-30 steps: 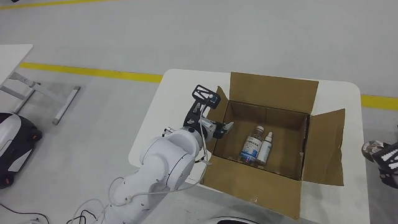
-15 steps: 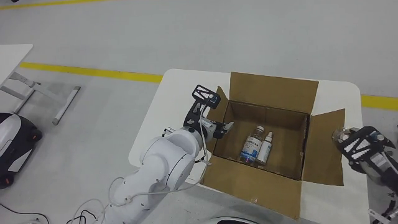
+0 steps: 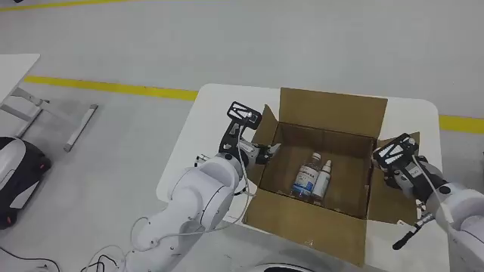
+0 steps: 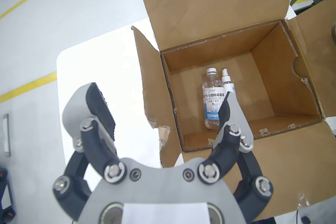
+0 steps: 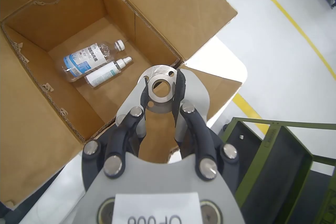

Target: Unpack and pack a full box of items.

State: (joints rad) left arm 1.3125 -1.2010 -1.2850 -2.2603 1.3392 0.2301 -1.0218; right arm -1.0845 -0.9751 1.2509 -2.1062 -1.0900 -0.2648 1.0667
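Note:
An open cardboard box (image 3: 325, 125) stands on the white table (image 3: 215, 109). On its floor lie a clear labelled bottle (image 3: 306, 177) and a white spray bottle (image 3: 324, 180) side by side. They also show in the left wrist view as the clear bottle (image 4: 213, 101) and the spray bottle (image 4: 227, 82). My left gripper (image 3: 257, 132) hangs open over the box's left flap, its jaws wide and holding nothing (image 4: 164, 107). My right gripper (image 3: 395, 153) is above the right flap, shut on a round metal flange (image 5: 157, 72) with a centre hole.
Four box flaps stand outward; the right flap (image 3: 397, 181) lies under my right gripper. A green metal cart (image 5: 275, 156) sits beside the table on the right. Another white table (image 3: 15, 68) stands far left.
My right arm has come in from the right edge to over the box's right flap, carrying the flange. The left gripper has shifted only slightly.

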